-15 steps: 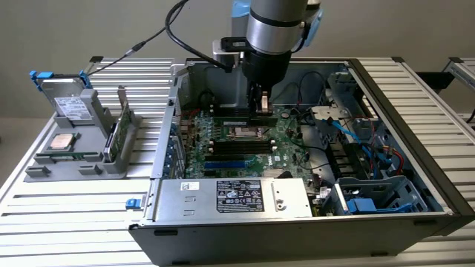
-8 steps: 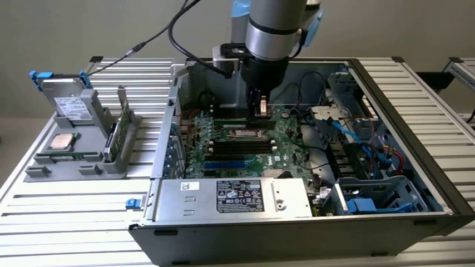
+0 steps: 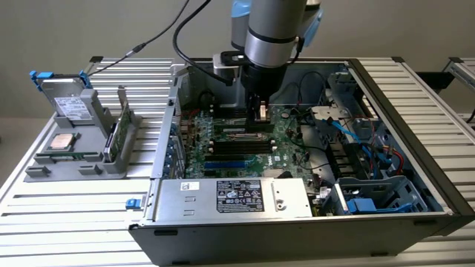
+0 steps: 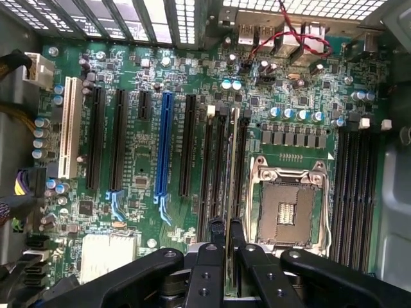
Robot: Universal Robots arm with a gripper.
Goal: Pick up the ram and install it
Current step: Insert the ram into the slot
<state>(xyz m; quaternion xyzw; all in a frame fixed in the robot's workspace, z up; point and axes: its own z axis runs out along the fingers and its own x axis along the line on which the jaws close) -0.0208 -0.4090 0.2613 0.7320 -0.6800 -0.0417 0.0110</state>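
over the open metal computer case [image 3: 297, 239], the gripper [image 4: 226, 226] has its black fingers pinched together on the ram [image 3: 262, 115], a thin dark-green strip held on edge just above the black memory slots [image 4: 218, 167] of the green motherboard [image 4: 148, 212]. a square silver-framed processor socket [image 4: 287, 205] lies just beside those slots, and a long blue slot [image 4: 165, 144] lies on their other side. blue cables [image 3: 356, 136] crowd the case toward the exterior view's right. outside, a grey holder [image 3: 74, 164] carries a taller green card [image 3: 119, 136] and a square processor chip [image 3: 63, 142].
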